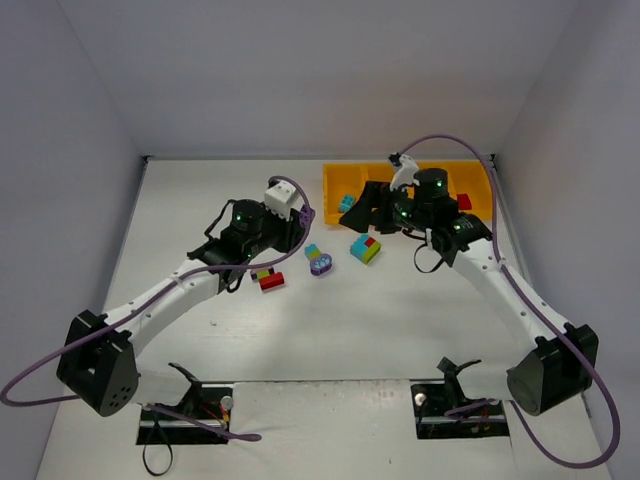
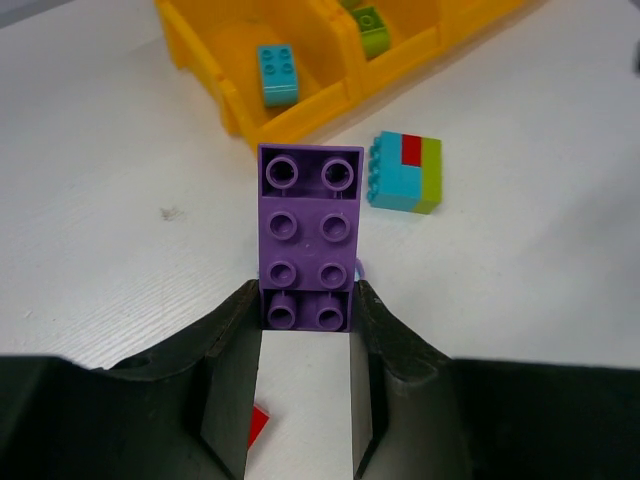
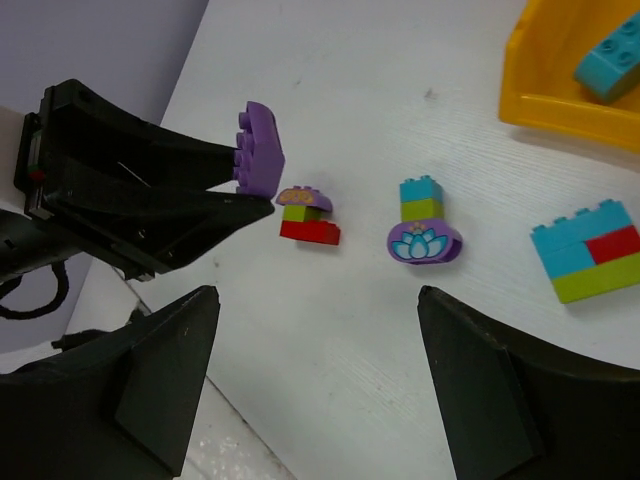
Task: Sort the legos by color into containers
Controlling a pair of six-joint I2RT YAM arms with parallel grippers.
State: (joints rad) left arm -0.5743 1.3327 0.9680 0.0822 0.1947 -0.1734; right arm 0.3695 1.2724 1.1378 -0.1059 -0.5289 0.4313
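Note:
My left gripper (image 2: 307, 312) is shut on one end of a purple lego (image 2: 308, 220) and holds it off the table; the right wrist view shows the same lego (image 3: 258, 148) in those black fingers. In the open, my right gripper (image 3: 318, 300) hovers with nothing between its fingers, near the orange-yellow tray (image 1: 335, 176). On the table lie three clusters: teal-red-lime (image 1: 365, 248), teal-lime on a purple lotus piece (image 3: 424, 225), and red-lime-purple (image 3: 305, 215). A teal lego (image 2: 277, 73) lies in the tray's left compartment, a lime one (image 2: 370, 28) in the one beside it.
A red lego (image 1: 463, 202) lies in the tray's right part. The right arm covers the tray's middle. White walls close the table at the back and sides. Both arm bases and their cables stand at the near edge.

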